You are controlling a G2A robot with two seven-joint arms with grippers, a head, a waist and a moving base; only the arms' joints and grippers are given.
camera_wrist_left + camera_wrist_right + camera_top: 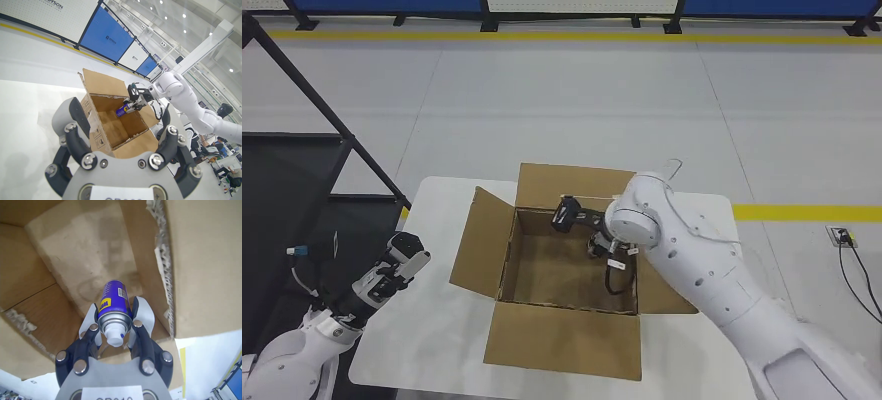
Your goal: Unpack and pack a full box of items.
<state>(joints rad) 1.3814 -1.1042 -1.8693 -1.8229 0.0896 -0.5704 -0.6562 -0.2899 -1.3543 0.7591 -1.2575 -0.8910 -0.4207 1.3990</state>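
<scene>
Holding a blue can point(113, 298) in the right gripper point(115, 306), fingers point(143, 311) closed onto both sides just under the silver shoulder. Pointing the base down into the box point(562, 340), white nozzle back toward the wrist. Wearing a yellow patch and a barcode on the label. Hanging tilted inside the open top, close to the far wall, clear of the brown cardboard floor below. Appearing from the left wrist as a slanted blue cylinder just below the far flap, right arm coming in over the side flap.

Standing open on the white table point(432, 330), all four flaps folded outward, ragged torn edges along the rim. Showing a dark line up an inner side wall. Carrying printed handling symbols on the outer wall toward the left arm.

Sitting at the table's left edge, well apart from the box: left gripper point(407, 250), spread wide, nothing between its fingers, aimed toward the box and the can.

Running across the pale hall floor beyond the table's right side: a yellow line point(802, 212).
</scene>
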